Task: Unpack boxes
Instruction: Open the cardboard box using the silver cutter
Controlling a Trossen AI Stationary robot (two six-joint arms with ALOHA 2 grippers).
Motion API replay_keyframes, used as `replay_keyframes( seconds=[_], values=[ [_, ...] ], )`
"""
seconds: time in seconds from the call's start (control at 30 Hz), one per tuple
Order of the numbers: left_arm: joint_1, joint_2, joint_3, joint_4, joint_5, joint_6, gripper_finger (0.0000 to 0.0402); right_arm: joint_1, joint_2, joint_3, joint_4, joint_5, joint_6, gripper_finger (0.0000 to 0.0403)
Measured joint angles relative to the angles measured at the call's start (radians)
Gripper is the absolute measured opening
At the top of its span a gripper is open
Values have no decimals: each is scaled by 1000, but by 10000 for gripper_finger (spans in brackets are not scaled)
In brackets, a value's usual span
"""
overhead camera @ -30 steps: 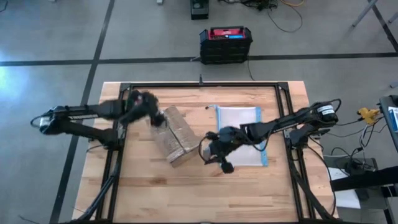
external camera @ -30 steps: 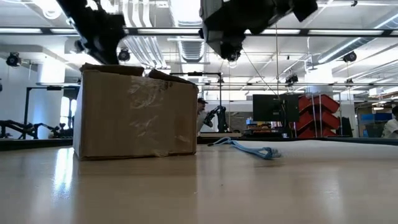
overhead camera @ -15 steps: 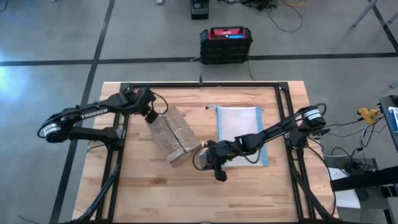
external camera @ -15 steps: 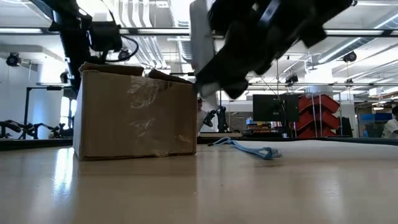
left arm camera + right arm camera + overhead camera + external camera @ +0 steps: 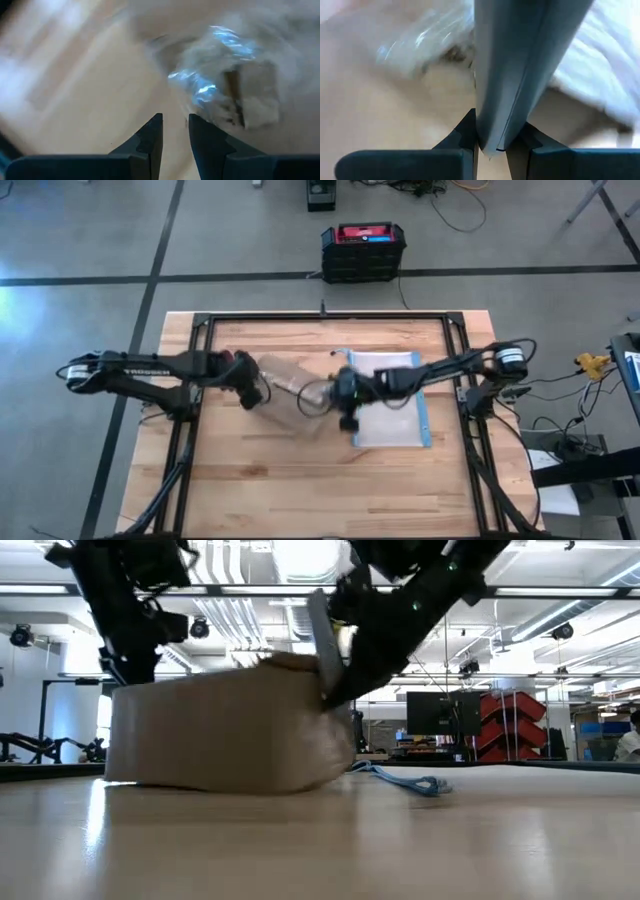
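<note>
in the middle of the tabletop [image 5: 250, 480], a bit toward the left arm's side, sits the cardboard box [image 5: 285, 385], smeared by blur in every view, so i can't say how its flaps lie or whether anything's out of it. looks to me like we're at the opening step: the right gripper [image 5: 492, 142] has its jaws clamped on a flat grey blade-like tool [image 5: 520, 65], and in the low view that tool [image 5: 325, 645] stands on edge against the box's top corner on the pouch side, so i'd guess it's working at the shiny tape. the left gripper [image 5: 245, 380] is at the other end of the box, touching it or just beside it, can't tell which from above. its wrist camera shows the jaws nearly together with a thin slit of tabletop between them and nothing held, and the taped end of the box [image 5: 225, 85] lies ahead of the fingers [image 5: 150, 140], not between them. so the box is basically sandwiched between the two arms without either one actually gripping it. the clear pouch with a blue edge [image 5: 395, 420] lies flat just beyond the right gripper. next move, imo: left arm needs to brace the box so it quits sliding, then the tool has to ride the tape seam without digging into the cardboard.
</note>
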Motion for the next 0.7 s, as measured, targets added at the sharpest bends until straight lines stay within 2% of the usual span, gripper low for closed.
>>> replay_keyframes(
  seconds=[0.13, 0.37, 0.43, 0.57, 0.7],
  values=[
    [-152, 17, -7, 76, 44, -122, 80, -91, -102, -7, -114, 154, -47, 42],
    [-348, 33, -11, 144, 23, -227, 80, -76, -289, -45, -286, 168, -74, 42],
    [-366, 21, -9, 134, -14, -231, 80, -60, -324, -45, -259, 155, -52, 42],
    [-355, 7, -3, 90, -132, -237, 80, 5, -353, -80, -273, 61, 21, 42],
    [-305, -2, -4, 88, -281, -212, 80, 79, -332, -117, -219, 61, 92, 42]
  ],
)
